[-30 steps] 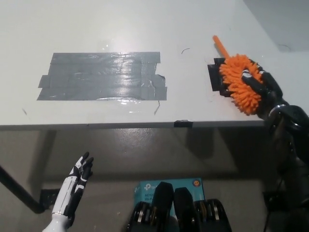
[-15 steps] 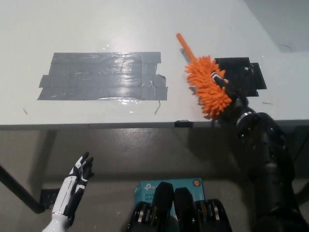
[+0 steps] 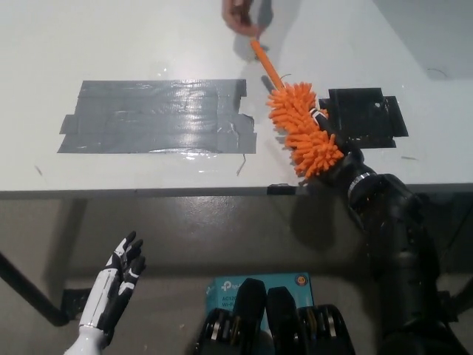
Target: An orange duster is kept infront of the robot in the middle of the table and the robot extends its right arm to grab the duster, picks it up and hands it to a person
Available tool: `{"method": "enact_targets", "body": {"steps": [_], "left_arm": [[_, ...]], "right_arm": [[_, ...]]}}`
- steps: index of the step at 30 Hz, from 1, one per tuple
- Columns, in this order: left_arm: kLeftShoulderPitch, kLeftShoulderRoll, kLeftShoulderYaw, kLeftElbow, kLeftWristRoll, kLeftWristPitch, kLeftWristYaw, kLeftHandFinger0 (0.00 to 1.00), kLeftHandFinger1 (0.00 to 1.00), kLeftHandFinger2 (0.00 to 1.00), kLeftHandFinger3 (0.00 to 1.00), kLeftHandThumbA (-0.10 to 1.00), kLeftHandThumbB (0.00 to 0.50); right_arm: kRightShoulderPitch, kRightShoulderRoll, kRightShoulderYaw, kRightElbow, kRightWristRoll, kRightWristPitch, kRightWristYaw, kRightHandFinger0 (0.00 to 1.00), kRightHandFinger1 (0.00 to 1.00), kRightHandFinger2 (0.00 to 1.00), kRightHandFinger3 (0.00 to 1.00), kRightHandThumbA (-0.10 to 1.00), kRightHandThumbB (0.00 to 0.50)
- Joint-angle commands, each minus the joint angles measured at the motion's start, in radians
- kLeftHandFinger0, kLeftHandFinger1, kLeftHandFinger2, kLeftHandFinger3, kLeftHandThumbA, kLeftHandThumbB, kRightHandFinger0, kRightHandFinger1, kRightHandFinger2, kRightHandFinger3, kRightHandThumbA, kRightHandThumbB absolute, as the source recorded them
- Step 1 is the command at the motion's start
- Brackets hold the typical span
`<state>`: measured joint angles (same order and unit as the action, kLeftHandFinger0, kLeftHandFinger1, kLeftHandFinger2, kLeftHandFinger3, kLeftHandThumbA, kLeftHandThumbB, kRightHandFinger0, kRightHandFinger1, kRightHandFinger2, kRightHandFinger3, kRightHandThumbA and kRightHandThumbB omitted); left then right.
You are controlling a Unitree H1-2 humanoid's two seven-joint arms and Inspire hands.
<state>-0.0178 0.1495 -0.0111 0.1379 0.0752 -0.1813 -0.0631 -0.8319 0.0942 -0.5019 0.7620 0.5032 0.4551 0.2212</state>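
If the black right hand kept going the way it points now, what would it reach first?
Probably the person's hand at the top edge: the right hand aims the fluffy orange duster handle-first toward it. Depth is unclear.

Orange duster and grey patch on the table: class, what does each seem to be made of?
Orange duster: soft chenille-like microfibre head, judging by its fat noodly tufts; thin stick handle, probably plastic. Grey patch: overlapping strips of glossy duct tape, wrinkled and reflecting light.
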Motion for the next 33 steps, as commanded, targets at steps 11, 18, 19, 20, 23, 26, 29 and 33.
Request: {"method": "enact_targets", "body": {"steps": [11, 18, 19, 20, 23, 26, 29, 33], "left_arm": [[-0.011, 0.006, 0.002, -0.035, -0.001, -0.008, -0.001, 0.88, 1.00, 1.00, 1.00, 0.76, 0.116], [-0.017, 0.009, 0.002, -0.036, -0.003, -0.011, -0.003, 0.88, 1.00, 1.00, 1.00, 0.75, 0.107], [-0.019, 0.009, 0.003, -0.036, -0.004, -0.009, -0.004, 0.88, 1.00, 1.00, 1.00, 0.75, 0.106], [-0.021, 0.009, 0.003, -0.035, -0.006, -0.009, -0.004, 0.88, 1.00, 1.00, 1.00, 0.75, 0.105], [-0.023, 0.009, 0.004, -0.035, -0.009, -0.008, -0.006, 0.88, 1.00, 1.00, 1.00, 0.75, 0.106], [-0.024, 0.009, 0.004, -0.037, -0.010, 0.000, -0.007, 0.88, 1.00, 1.00, 1.00, 0.75, 0.111], [-0.029, 0.011, 0.003, -0.038, -0.005, 0.004, -0.006, 0.88, 1.00, 1.00, 1.00, 0.76, 0.110], [-0.031, 0.011, 0.004, -0.038, -0.007, 0.003, -0.006, 0.87, 1.00, 1.00, 1.00, 0.76, 0.103]], "right_arm": [[-0.069, -0.015, -0.002, 0.061, 0.085, -0.026, 0.022, 0.00, 0.27, 0.60, 0.89, -0.10, 0.147], [-0.087, -0.023, 0.003, 0.057, 0.103, -0.019, 0.017, 0.00, 0.30, 0.65, 1.00, -0.10, 0.145], [-0.089, -0.023, 0.004, 0.053, 0.104, -0.019, 0.014, 0.00, 0.30, 0.65, 1.00, -0.10, 0.145], [-0.092, -0.023, 0.006, 0.051, 0.104, -0.020, 0.013, 0.00, 0.29, 0.65, 1.00, -0.10, 0.151], [-0.097, -0.023, 0.010, 0.044, 0.104, -0.024, 0.017, 0.00, 0.28, 0.65, 1.00, -0.10, 0.147], [-0.089, -0.016, -0.004, 0.014, 0.139, -0.001, 0.034, 0.38, 0.75, 1.00, 1.00, -0.03, 0.273], [-0.073, -0.022, 0.007, 0.004, 0.179, 0.007, 0.148, 1.00, 1.00, 1.00, 1.00, 0.25, 0.340], [-0.050, -0.030, 0.047, 0.007, 0.167, -0.055, 0.254, 1.00, 1.00, 1.00, 1.00, 0.67, 0.461]]}}
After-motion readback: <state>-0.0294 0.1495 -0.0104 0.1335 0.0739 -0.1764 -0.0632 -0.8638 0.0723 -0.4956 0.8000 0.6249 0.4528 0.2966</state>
